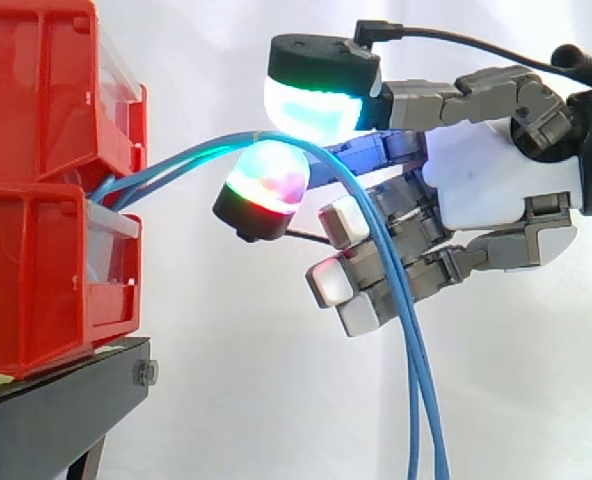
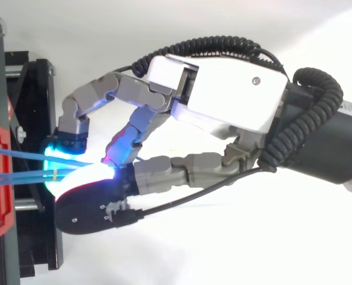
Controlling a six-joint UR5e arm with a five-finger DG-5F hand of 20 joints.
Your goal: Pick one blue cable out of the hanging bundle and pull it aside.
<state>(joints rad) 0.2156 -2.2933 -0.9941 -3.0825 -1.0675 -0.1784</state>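
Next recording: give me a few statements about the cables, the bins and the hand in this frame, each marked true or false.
1. The blue cables come out from between the red bins. True.
2. The cables lie flat on the black stand. False: they arch away from the bins and hang down in front of the hand.
3. In the side view, the hand reaches in from the right. True.
4. The hand hangs well clear of the cables. False: the cables run between two glowing pads that close on them in a pinch.
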